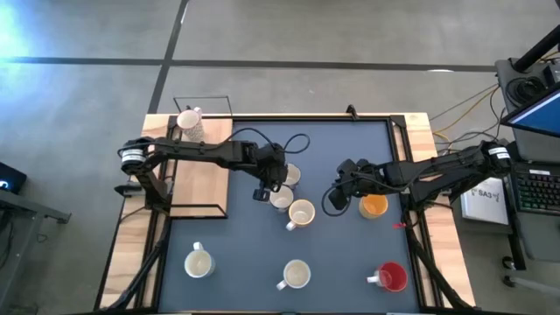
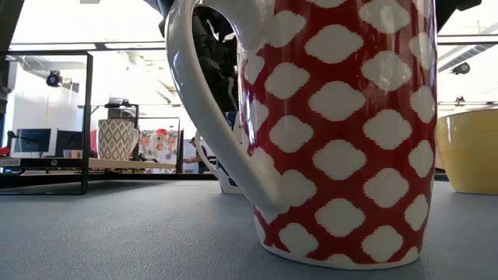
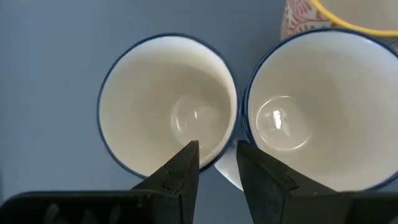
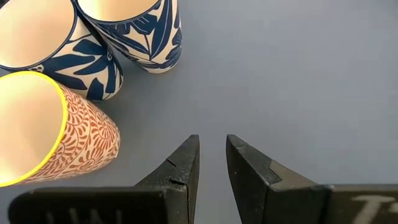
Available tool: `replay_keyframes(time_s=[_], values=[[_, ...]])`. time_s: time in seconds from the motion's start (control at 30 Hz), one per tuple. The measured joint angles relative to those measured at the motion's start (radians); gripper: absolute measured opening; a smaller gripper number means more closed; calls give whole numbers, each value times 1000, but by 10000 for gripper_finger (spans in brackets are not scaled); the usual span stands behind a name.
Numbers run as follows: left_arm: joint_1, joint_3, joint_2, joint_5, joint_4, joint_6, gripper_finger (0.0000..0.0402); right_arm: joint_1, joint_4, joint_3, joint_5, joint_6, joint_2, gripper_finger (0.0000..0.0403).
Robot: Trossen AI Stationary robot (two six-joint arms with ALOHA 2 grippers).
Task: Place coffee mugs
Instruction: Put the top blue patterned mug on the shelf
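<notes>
Three coffee mugs stand bunched at mid-table: two blue-rimmed ones [image 1: 289, 175] [image 1: 280, 198] and a yellow-rimmed one [image 1: 300, 213]. My left gripper [image 3: 216, 149] hangs open over the first blue-rimmed mug [image 3: 168, 106]. One finger [image 3: 186, 165] is over its inside; the other [image 3: 252, 171] is in the gap to the neighbouring mug [image 3: 323, 106]. I see no touch. My right gripper [image 4: 212, 146] is open above bare table, beside an orange mug [image 1: 374, 206]. More mugs stand along the near edge: two white [image 1: 199, 262] [image 1: 296, 275] and a red one [image 1: 391, 277].
A wire-frame shelf [image 1: 201, 166] on a wooden board at the table's left carries a patterned mug [image 1: 190, 121]. The red-and-white mug [image 2: 334, 132] fills the low view. A black cable [image 1: 297, 140] loops in the air from my left arm's wrist. Bare mat lies between the cluster and the near row.
</notes>
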Motion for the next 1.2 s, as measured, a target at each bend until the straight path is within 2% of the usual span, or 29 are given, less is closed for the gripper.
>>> replay_keyframes(time_s=[0.67, 0.77, 0.93, 1.2], values=[[-11, 0, 46, -3, 68, -2, 92, 0, 1, 0, 2, 7, 1, 68], [-11, 0, 46, -3, 66, -1, 73, 0, 1, 0, 2, 8, 1, 68], [-11, 0, 46, -6, 62, -25, 10, 0, 1, 0, 2, 7, 1, 68], [-11, 10, 43, -42, 39, -87, 5, 0, 1, 0, 2, 8, 1, 68]])
